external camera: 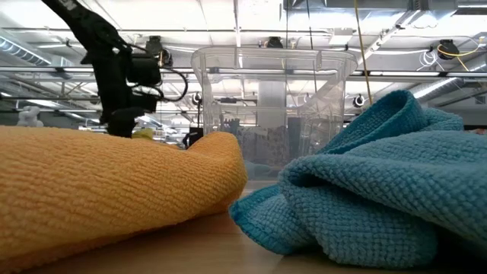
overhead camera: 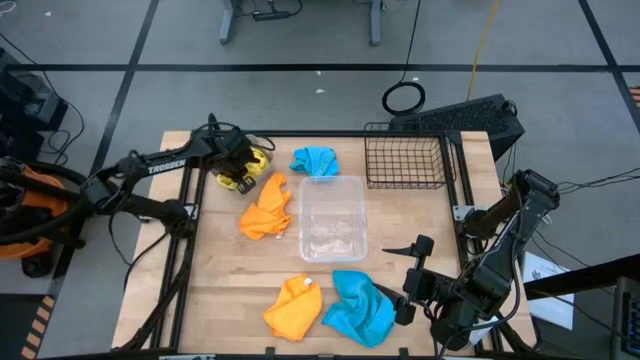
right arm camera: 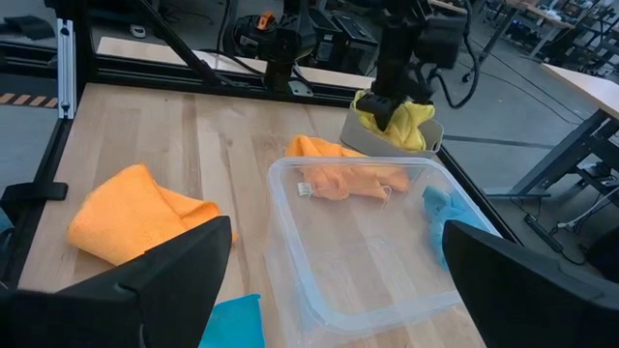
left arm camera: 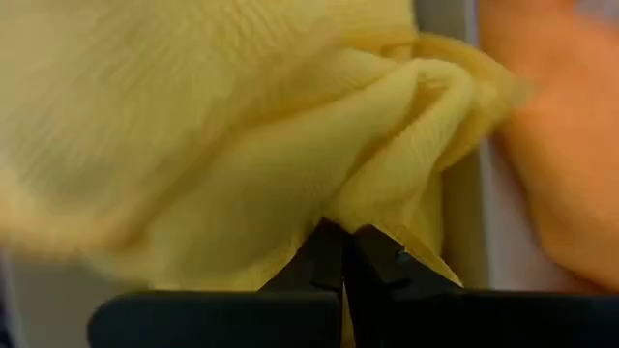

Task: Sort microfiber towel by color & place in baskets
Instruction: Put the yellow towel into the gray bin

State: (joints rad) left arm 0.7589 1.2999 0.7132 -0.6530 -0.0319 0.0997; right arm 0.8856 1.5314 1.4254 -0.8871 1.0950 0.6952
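Note:
My left gripper is shut on bright yellow towel cloth that sits in the grey metal bin at the table's far left. An orange towel lies beside the bin, a blue towel beyond the clear tub. The black wire basket stands at the far right. A second orange towel and a second blue towel lie at the near edge. My right gripper hangs open just right of that blue towel, touching nothing. My left gripper pinches a bunched fold of the yellow cloth between its two shut fingertips. It comes from above, pointing down into the grey bin. The cloth swells out around the fingers; its lower part rests in the bin.
The clear tub stands mid-table with an orange towel to its left and bare wood to its right. Black frame rails run along both sides of the table. In the low view the near orange towel and blue towel fill the foreground before the tub.

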